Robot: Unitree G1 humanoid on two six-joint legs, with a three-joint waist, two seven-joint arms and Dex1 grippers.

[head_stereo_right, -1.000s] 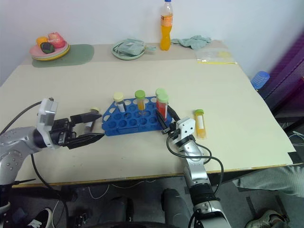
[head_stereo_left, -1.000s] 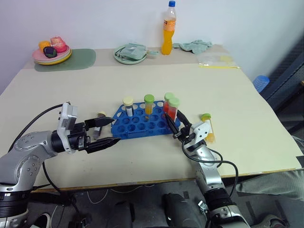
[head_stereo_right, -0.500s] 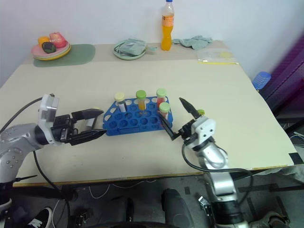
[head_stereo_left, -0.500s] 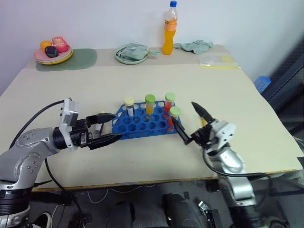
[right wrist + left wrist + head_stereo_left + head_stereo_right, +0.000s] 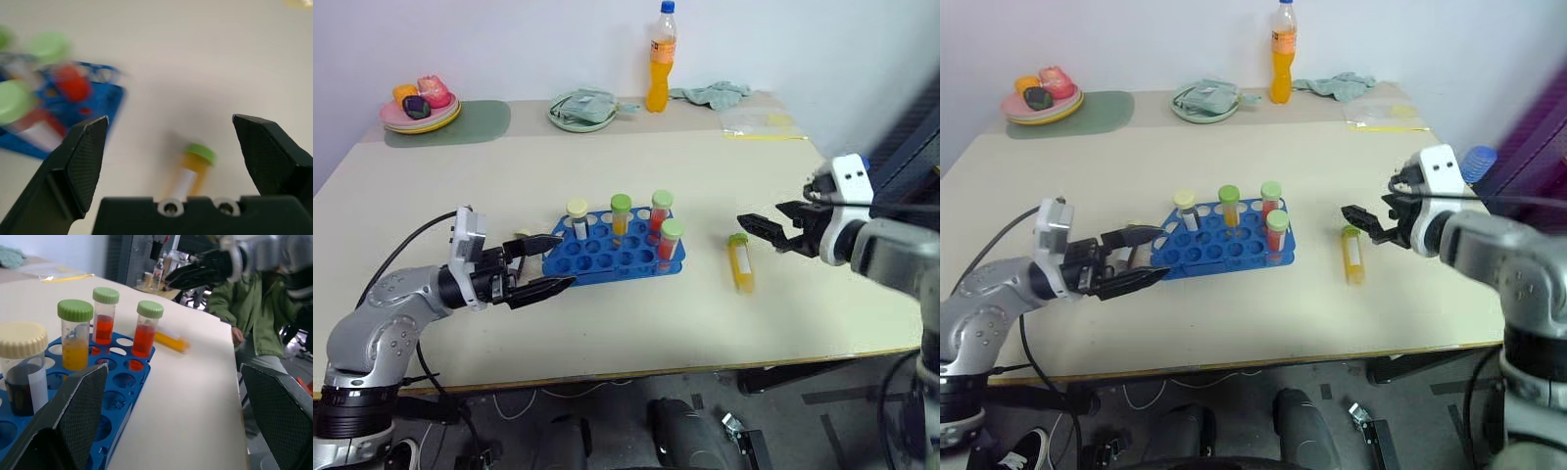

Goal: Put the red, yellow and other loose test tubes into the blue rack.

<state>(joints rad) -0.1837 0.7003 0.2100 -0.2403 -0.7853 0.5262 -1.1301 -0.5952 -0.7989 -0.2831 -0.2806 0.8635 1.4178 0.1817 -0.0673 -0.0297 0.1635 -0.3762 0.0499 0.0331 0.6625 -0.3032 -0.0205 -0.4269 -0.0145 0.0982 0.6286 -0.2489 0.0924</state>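
A pale beige desk (image 5: 636, 157) holds a blue rack (image 5: 612, 257) near its front middle. A yellow tube (image 5: 740, 262) lies flat just right of the rack. Along the far edge sit a plate of fruit (image 5: 419, 108) on a green mat (image 5: 475, 121), a green dish (image 5: 579, 113), an orange bottle (image 5: 661, 61) and a crumpled cloth (image 5: 713, 94).

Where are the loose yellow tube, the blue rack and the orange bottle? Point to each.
yellow tube (image 5: 741, 268), left eye view, middle of its body.
blue rack (image 5: 597, 261), left eye view, bare holes at its front.
orange bottle (image 5: 659, 78), left eye view, its lower body.
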